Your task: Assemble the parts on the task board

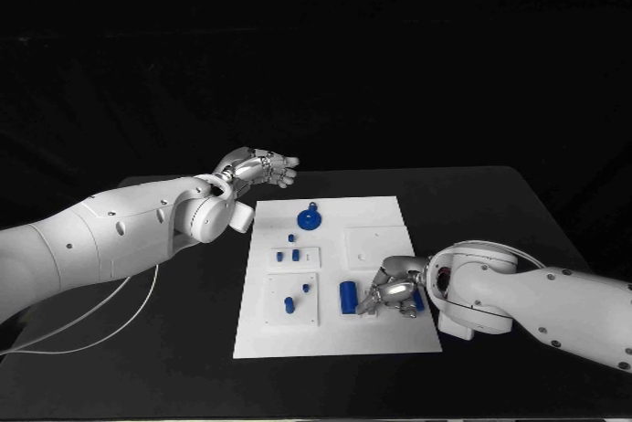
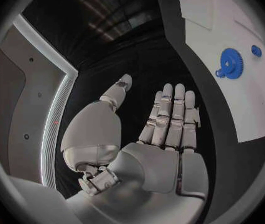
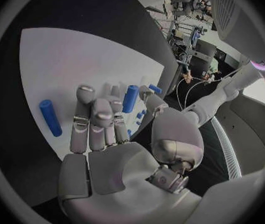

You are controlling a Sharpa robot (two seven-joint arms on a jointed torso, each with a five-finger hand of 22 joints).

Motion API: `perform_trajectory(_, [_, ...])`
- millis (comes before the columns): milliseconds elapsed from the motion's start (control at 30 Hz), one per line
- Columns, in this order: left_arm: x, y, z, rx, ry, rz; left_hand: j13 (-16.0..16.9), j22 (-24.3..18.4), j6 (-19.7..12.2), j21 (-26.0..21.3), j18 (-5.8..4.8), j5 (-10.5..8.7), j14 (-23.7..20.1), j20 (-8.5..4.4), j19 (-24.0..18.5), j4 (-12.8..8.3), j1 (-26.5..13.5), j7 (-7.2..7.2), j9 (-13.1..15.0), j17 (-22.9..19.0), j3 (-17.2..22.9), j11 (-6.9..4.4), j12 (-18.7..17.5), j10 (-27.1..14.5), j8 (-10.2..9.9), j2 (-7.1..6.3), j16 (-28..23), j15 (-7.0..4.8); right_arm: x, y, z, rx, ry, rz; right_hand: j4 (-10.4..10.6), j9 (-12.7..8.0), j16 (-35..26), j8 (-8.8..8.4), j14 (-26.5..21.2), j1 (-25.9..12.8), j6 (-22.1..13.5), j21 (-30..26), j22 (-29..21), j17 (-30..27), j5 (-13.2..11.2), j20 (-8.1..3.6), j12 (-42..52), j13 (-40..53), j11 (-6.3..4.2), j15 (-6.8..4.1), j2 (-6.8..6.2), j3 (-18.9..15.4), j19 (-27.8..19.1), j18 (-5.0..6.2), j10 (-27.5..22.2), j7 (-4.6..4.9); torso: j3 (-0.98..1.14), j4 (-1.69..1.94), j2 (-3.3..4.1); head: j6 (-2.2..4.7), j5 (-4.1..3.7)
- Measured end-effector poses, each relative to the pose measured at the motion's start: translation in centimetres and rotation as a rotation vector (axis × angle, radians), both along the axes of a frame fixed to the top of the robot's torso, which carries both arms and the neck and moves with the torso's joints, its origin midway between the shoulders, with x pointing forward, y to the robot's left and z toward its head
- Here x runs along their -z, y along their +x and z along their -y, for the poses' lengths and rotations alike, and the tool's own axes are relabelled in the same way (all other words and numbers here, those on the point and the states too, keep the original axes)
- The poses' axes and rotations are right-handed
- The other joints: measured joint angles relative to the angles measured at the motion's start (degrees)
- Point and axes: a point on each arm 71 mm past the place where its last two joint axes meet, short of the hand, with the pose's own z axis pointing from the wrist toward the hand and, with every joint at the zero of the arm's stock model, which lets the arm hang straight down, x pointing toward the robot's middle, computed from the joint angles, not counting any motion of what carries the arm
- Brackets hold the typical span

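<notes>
Presently working with the right robot hand (image 1: 391, 291), lowered over the near right part of the flat white task board (image 1: 382, 335) with the fingers (image 3: 92, 119) half curled towards the plate. Cannot tell from these views whether anything is pinched; nothing plainly held. Sits between two parts: a long blue plastic cylinder (image 1: 348, 296) lying just beside the thumb side, and a second blue cylinder (image 1: 417, 299) close on the other side, both flat on the board.

Looks like the pick-up step, with assembly hardly begun. Calls next for closing thumb and fingers round one cylinder along its length, lifting it clear, then turning it upright for whichever socket suits it; cannot make out the sockets well enough to say which.

Further out, holds the right forearm raised above the bench's right edge, wrist bent inward towards the board. Keeps a blue toothed gear wheel (image 1: 309, 219) lying at the board's far side.

Across the black bench (image 1: 500, 212), holds the left robot hand (image 1: 261, 169) raised off the board's far left corner, fingers straight and side by side, thumb apart, gripping nothing.
</notes>
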Motion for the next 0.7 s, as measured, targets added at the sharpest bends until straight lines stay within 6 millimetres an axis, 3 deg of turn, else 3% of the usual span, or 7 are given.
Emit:
perform_trajectory(200, [0.0, 0.0, 0.0, 0.000, 0.001, 0.000, 0.00, 0.06, 0.00, 0.00, -0.01, 0.00, 0.21, 0.00, 0.00, 0.00, 0.00, 0.00, 0.00, 0.06, 0.00, 0.00, 0.00, 0.00, 0.00, 0.00, 0.00, -0.21, -0.5, -0.3, 0.7, 0.013, 0.032, 0.010, -0.31, 0.12, 0.00, -0.23, 0.01, 0.00, 0.04, 0.00, 0.00, 0.00, 0.00, 0.00, -0.01, 0.06, 0.00, 0.01, 0.00, -0.32, 0.00, 0.00, 0.00, -0.08, 0.01, -0.02, -0.01, 0.14, -0.03])
perform_trajectory(433, [0.0, 0.0, 0.0, 0.001, 0.001, -0.001, 0.00, 0.06, 0.00, 0.00, -0.01, 0.00, 0.21, 0.00, 0.00, 0.00, 0.00, 0.00, 0.00, 0.10, 0.00, 0.00, 0.00, 0.00, 0.00, 0.00, 0.00, -0.21, -4.3, 1.7, 1.9, 0.051, 0.083, 0.097, -0.32, 0.12, -0.21, -0.23, 0.03, 0.00, 0.03, 0.00, 0.00, -0.01, 0.00, 0.01, -0.11, 0.13, 0.00, 0.03, 0.00, -0.33, 0.00, -0.01, 0.00, -0.10, 0.04, -0.05, -0.02, 0.60, -0.38])
perform_trajectory(700, [0.0, 0.0, -0.1, 0.001, 0.001, -0.001, 0.00, 0.11, 0.00, 0.00, -0.04, 0.00, 0.21, 0.00, 0.00, 0.00, 0.00, 0.00, 0.00, 0.11, 0.00, 0.00, 0.00, 0.00, 0.00, 0.00, 0.00, -0.21, -6.4, 3.2, 4.9, 0.110, 0.068, 0.151, -0.97, 0.28, -0.22, -0.23, 0.11, 1.31, 0.03, 0.00, 0.00, 0.08, 0.00, 0.02, -0.11, 0.20, 0.00, 0.11, 1.29, 0.01, 0.00, 0.00, 0.00, -0.12, 0.07, -0.05, -0.01, 1.01, -1.05])
